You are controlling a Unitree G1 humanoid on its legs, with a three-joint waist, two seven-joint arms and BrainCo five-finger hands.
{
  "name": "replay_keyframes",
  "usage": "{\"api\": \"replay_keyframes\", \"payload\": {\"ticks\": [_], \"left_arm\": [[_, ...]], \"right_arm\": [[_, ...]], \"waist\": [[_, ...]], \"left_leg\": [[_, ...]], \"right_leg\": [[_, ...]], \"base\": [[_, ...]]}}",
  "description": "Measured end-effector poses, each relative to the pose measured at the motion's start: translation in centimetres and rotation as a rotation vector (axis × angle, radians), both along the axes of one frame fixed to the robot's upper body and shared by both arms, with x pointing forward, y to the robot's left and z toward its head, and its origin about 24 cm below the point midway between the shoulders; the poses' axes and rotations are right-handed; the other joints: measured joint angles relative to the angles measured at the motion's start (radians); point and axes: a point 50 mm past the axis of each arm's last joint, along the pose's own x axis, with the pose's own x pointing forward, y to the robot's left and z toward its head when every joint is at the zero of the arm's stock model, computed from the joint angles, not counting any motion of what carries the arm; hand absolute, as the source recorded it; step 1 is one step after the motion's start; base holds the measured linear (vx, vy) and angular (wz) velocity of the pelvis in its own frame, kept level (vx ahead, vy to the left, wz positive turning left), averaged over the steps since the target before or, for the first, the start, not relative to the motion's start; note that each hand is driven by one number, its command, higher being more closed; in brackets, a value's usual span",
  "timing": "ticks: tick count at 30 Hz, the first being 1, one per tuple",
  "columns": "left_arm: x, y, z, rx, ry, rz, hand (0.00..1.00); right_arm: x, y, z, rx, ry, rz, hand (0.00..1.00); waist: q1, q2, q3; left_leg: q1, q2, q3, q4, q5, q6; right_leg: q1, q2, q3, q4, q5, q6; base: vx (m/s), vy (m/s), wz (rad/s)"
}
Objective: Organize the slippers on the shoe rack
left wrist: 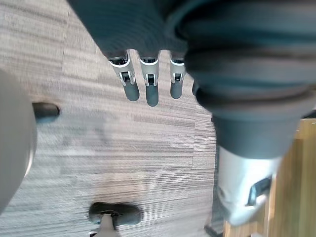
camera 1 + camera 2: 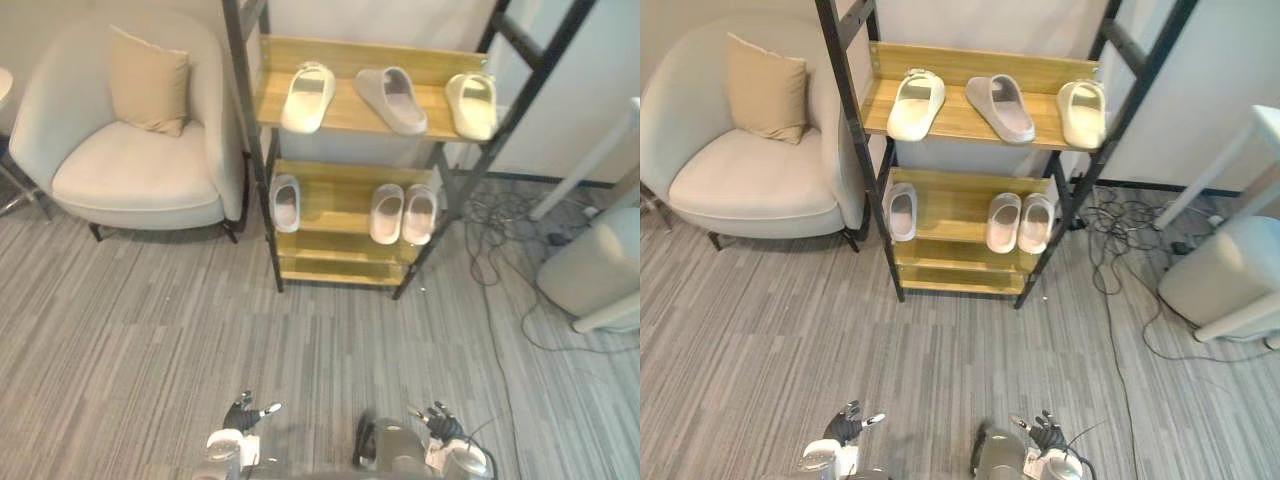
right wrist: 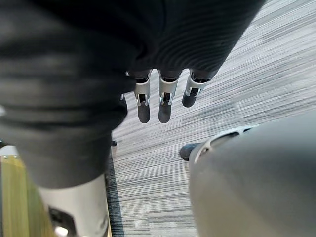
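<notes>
The shoe rack point(image 2: 262, 120) has a black frame and wooden shelves and stands against the far wall. On its top shelf lie a cream slipper point(image 2: 308, 96), a grey slipper point(image 2: 392, 99) turned askew, and another cream slipper point(image 2: 472, 104). The shelf below carries one pale slipper point(image 2: 286, 202) at the left and a pale pair point(image 2: 403, 213) side by side at the right. My left hand point(image 2: 243, 414) and right hand point(image 2: 438, 422) hang low at the near edge, far from the rack. Both are open and empty, with straight fingers point(image 1: 149, 84) point(image 3: 164, 101) over the carpet.
A cream armchair point(image 2: 130, 150) with a tan cushion point(image 2: 148, 82) stands left of the rack. Loose cables point(image 2: 500, 240) lie on the carpet to the right, by a pale grey pouffe point(image 2: 595, 270). Striped grey carpet stretches between me and the rack.
</notes>
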Motion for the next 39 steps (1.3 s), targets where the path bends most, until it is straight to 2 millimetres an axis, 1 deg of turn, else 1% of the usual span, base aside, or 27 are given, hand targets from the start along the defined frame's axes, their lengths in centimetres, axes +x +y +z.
{"api": "replay_keyframes", "payload": {"ticks": [2, 3, 4, 6, 7, 8, 9, 10, 11, 13, 14, 15, 16, 17, 18, 19, 20, 24, 26, 27, 29, 30, 33, 34, 35, 38, 39], "left_arm": [[-0.4, -0.6, -0.2, -0.008, 0.015, -0.012, 0.0], [-0.8, -0.7, -0.4, -0.007, 0.026, -0.016, 0.0], [-0.9, -0.7, -0.4, -0.01, 0.03, -0.01, 0.0], [-0.9, -0.5, -0.4, -0.015, 0.029, 0.018, 0.0], [-0.4, -0.2, -0.2, -0.016, 0.011, 0.043, 0.0], [-0.6, 0.0, -0.2, -0.014, 0.006, 0.059, 0.0], [-0.9, 0.1, -0.2, -0.013, 0.013, 0.061, 0.0], [-0.8, 0.3, -0.2, -0.007, 0.011, 0.061, 0.0], [-0.7, 0.5, -0.1, -0.003, 0.008, 0.061, 0.0], [-0.4, 0.6, 0.1, 0.0, -0.01, 0.062, 0.0], [-0.2, 0.8, 0.2, 0.005, -0.022, 0.059, 0.0], [-0.1, 0.7, 0.2, 0.003, -0.026, 0.057, 0.0], [-0.1, 0.6, 0.2, -0.002, -0.03, 0.065, 0.0], [0.0, 1.0, 0.3, 0.012, -0.03, 0.063, 0.0], [-0.1, 1.1, 0.3, 0.013, -0.028, 0.062, 0.0], [0.0, 1.4, 0.3, 0.023, -0.027, 0.053, 0.0], [0.1, 1.6, 0.3, 0.025, -0.023, 0.055, 0.0], [0.0, 2.2, 0.3, 0.04, -0.008, 0.057, 0.0], [-0.2, 2.0, 0.1, 0.031, 0.0, 0.06, 0.0], [-0.5, 1.8, 0.0, 0.025, 0.011, 0.059, 0.0], [-0.7, 1.8, -0.1, 0.039, 0.025, 0.021, 0.0], [-1.0, 2.0, -0.2, 0.047, 0.036, 0.009, 0.0], [-0.9, 1.9, -0.2, 0.053, 0.039, -0.004, 0.0], [-0.8, 2.3, -0.1, 0.063, 0.038, -0.012, 0.0], [-1.0, 1.8, -0.3, 0.052, 0.05, -0.011, 0.0], [-1.6, 0.7, -0.6, 0.022, 0.069, -0.006, 0.0], [-1.7, 0.7, -0.6, 0.021, 0.07, -0.007, 0.0]], "right_arm": [[0.1, -0.5, 0.1, -0.003, -0.005, -0.024, 0.0], [-0.2, -0.9, 0.1, -0.014, 0.004, -0.023, 0.0], [-0.3, -1.0, 0.1, -0.014, 0.007, -0.025, 0.0], [-0.7, -1.0, -0.1, -0.012, 0.019, -0.03, 0.0], [-0.9, -1.0, -0.1, -0.011, 0.024, -0.032, 0.0], [-1.3, -0.7, -0.3, -0.005, 0.032, -0.031, 0.0], [-1.4, -0.7, -0.3, -0.003, 0.037, -0.034, 0.0], [-1.7, -0.7, -0.5, 0.0, 0.049, -0.039, 0.0], [-1.8, -0.6, -0.6, 0.006, 0.055, -0.045, 0.0], [-1.3, -0.2, -0.5, 0.028, 0.042, -0.059, 0.0], [-1.3, 0.1, -0.6, 0.034, 0.041, -0.063, 0.0], [-1.3, 0.0, -0.6, 0.033, 0.04, -0.063, 0.0], [-1.4, -0.2, -0.6, 0.026, 0.05, -0.06, 0.0], [-1.4, 0.4, -0.7, 0.034, 0.054, -0.039, 0.0], [-1.5, 0.6, -0.8, 0.038, 0.058, -0.033, 0.0], [-1.8, 1.0, -1.0, 0.043, 0.071, -0.026, 0.0], [-1.8, 1.0, -1.0, 0.045, 0.08, -0.023, 0.0], [-1.7, 1.5, -1.1, 0.053, 0.076, -0.016, 0.0], [-1.6, 1.5, -1.0, 0.036, 0.08, 0.018, 0.0], [-1.3, 1.6, -1.0, 0.035, 0.075, 0.035, 0.0], [-1.4, 1.6, -1.0, 0.039, 0.074, 0.028, 0.0], [-1.7, 1.6, -1.0, 0.04, 0.078, 0.023, 0.0], [-1.6, 1.7, -1.1, 0.04, 0.078, 0.033, 0.0], [-1.7, 2.0, -1.1, 0.046, 0.082, 0.035, 0.0], [-1.9, 1.6, -1.1, 0.039, 0.088, 0.021, 0.0], [-2.2, 0.8, -1.1, 0.014, 0.1, 0.034, 0.0], [-2.2, 0.8, -1.1, 0.012, 0.101, 0.036, 0.0]], "waist": [[-0.013, 0.029, -0.004], [-0.014, 0.029, -0.009], [-0.013, 0.046, -0.014], [-0.017, 0.049, -0.015], [-0.015, 0.056, -0.012], [-0.009, 0.051, -0.006], [-0.005, 0.052, -0.007], [0.0, 0.05, -0.007], [0.001, 0.05, -0.007], [0.01, 0.039, 0.002], [0.016, 0.028, 0.006], [0.017, 0.03, 0.005], [0.032, 0.033, 0.01], [0.028, 0.007, 0.0], [0.03, -0.001, 0.0], [0.03, -0.019, 0.001], [0.035, -0.021, 0.002], [0.042, -0.04, -0.007], [0.043, -0.035, -0.01], [0.046, -0.029, -0.014], [0.032, -0.052, -0.016], [0.016, -0.052, -0.019], [0.015, -0.057, -0.023], [0.015, -0.081, -0.034], [0.013, -0.054, -0.045], [0.011, -0.009, -0.065], [0.01, -0.006, -0.067]], "left_leg": [[0.027, 0.012, 0.0, 0.024, 0.031, -0.013], [0.028, 0.031, -0.01, 0.074, 0.031, -0.021], [0.018, 0.052, -0.023, 0.142, 0.024, -0.032], [-0.074, 0.095, -0.06, 0.389, 0.037, -0.059], [-0.166, 0.147, -0.057, 0.603, 0.13, -0.086], [-0.228, 0.199, -0.022, 0.758, 0.177, -0.065], [-0.252, 0.216, -0.001, 0.809, 0.145, -0.061], [-0.31, 0.23, 0.059, 0.878, 0.054, -0.049], [-0.345, 0.223, 0.095, 0.872, 0.009, -0.048], [-0.42, 0.156, 0.137, 0.716, -0.064, -0.04], [-0.443, 0.083, 0.108, 0.535, -0.053, -0.046], [-0.445, 0.046, 0.079, 0.429, -0.021, -0.051], [-0.408, -0.006, 0.035, 0.298, 0.087, -0.024], [-0.377, -0.034, 0.052, 0.246, 0.09, -0.023], [-0.371, -0.042, 0.052, 0.235, 0.093, -0.016], [-0.371, -0.055, 0.052, 0.256, 0.084, 0.012], [-0.373, -0.058, 0.049, 0.277, 0.072, 0.029], [-0.327, -0.065, 0.059, 0.27, 0.059, 0.041], [-0.268, -0.057, 0.068, 0.21, 0.048, 0.038], [-0.207, -0.052, 0.081, 0.126, 0.045, 0.03], [-0.152, -0.066, 0.095, 0.071, 0.061, 0.029], [-0.137, -0.069, 0.096, 0.066, 0.061, 0.03], [-0.127, -0.068, 0.078, 0.067, 0.061, 0.029], [-0.134, -0.093, 0.058, 0.064, 0.058, 0.024], [-0.134, -0.084, 0.046, 0.05, 0.061, 0.014], [-0.132, -0.061, 0.047, 0.027, 0.069, 0.001], [-0.131, -0.059, 0.046, 0.026, 0.07, 0.0]], "right_leg": [[0.006, 0.011, -0.003, 0.112, -0.103, -0.02], [0.013, 0.021, -0.011, 0.151, -0.143, -0.021], [0.039, 0.031, -0.025, 0.158, -0.168, -0.026], [0.106, 0.05, -0.057, 0.133, -0.2, -0.031], [0.175, 0.072, -0.079, 0.096, -0.213, -0.041], [0.241, 0.093, -0.085, 0.046, -0.222, -0.055], [0.265, 0.099, -0.085, 0.028, -0.222, -0.055], [0.317, 0.098, -0.075, -0.012, -0.218, -0.052], [0.345, 0.089, -0.067, -0.036, -0.216, -0.048], [0.388, 0.049, -0.026, -0.067, -0.211, -0.038], [0.396, 0.016, -0.004, -0.065, -0.22, -0.01], [0.399, 0.007, 0.011, -0.065, -0.227, 0.007], [0.417, -0.013, 0.062, -0.075, -0.25, 0.062], [0.422, -0.019, 0.094, -0.1, -0.236, 0.056], [0.419, -0.004, 0.108, -0.106, -0.231, 0.055], [0.42, 0.023, 0.114, -0.128, -0.236, 0.045], [0.427, 0.023, 0.11, -0.13, -0.23, 0.037], [0.449, 0.017, 0.143, -0.121, -0.196, 0.016], [0.414, 0.023, 0.142, -0.017, -0.203, 0.027], [0.335, 0.02, 0.127, 0.142, -0.22, 0.056], [0.237, -0.039, 0.067, 0.372, -0.233, 0.08], [0.228, -0.064, 0.019, 0.397, -0.288, 0.067], [0.223, -0.062, -0.025, 0.295, -0.333, 0.047], [0.221, -0.055, -0.018, 0.139, -0.262, 0.038], [0.251, -0.036, -0.024, 0.089, -0.255, 0.034], [0.299, 0.005, -0.032, -0.032, -0.208, 0.029], [0.306, 0.01, -0.033, -0.047, -0.202, 0.028]], "base": [[0.41, -0.194, 0.19], [0.42, -0.185, 0.17], [0.44, -0.195, 0.23], [0.43, -0.165, 0.32], [0.51, -0.12, 0.25], [0.5, -0.09, 0.18], [0.39, -0.02, -0.04], [0.29, 0.006, -0.15], [0.36, 0.046, -0.32], [0.36, 0.168, -0.5], [0.29, 0.232, -0.53], [0.28, 0.253, -0.68], [0.32, 0.23, -0.41], [0.31, 0.191, -0.29], [0.31, 0.082, 0.08], [0.19, 0.005, 0.01], [0.19, 0.005, -0.03], [0.19, 0.079, -0.16], [0.14, 0.037, -0.4], [0.1, 0.029, -0.46], [0.13, 0.013, -0.2], [0.11, -0.011, 0.11], [0.11, -0.075, 0.19], [0.12, -0.166, 0.21], [0.1, -0.14, 0.17], [0.1, -0.11, -0.01], [0.05, -0.044, -0.04]]}}
